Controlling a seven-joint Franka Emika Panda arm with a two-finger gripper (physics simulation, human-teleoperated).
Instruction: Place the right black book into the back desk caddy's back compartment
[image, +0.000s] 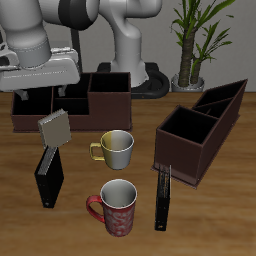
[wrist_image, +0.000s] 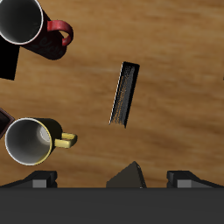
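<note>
The right black book (image: 48, 176) stands upright on the table, with a small white mark low on its cover. In the wrist view I see its top edge and pale pages (wrist_image: 125, 94). My gripper (image: 45, 97) is open and empty, hanging above and behind the book, just in front of the back desk caddy (image: 92, 112). In the wrist view the gripper (wrist_image: 110, 181) has its fingers (wrist_image: 39, 180) spread wide. The caddy's back compartment (image: 76, 92) is a small dark middle section, partly hidden by my hand.
A small grey book (image: 55, 128) stands tilted between the black book and the caddy, its tip (wrist_image: 129, 175) close under the gripper. A yellow mug (image: 116, 148), a red mug (image: 117, 206), a thin black book (image: 163, 198) and a slanted-wall caddy (image: 200, 128) stand nearby.
</note>
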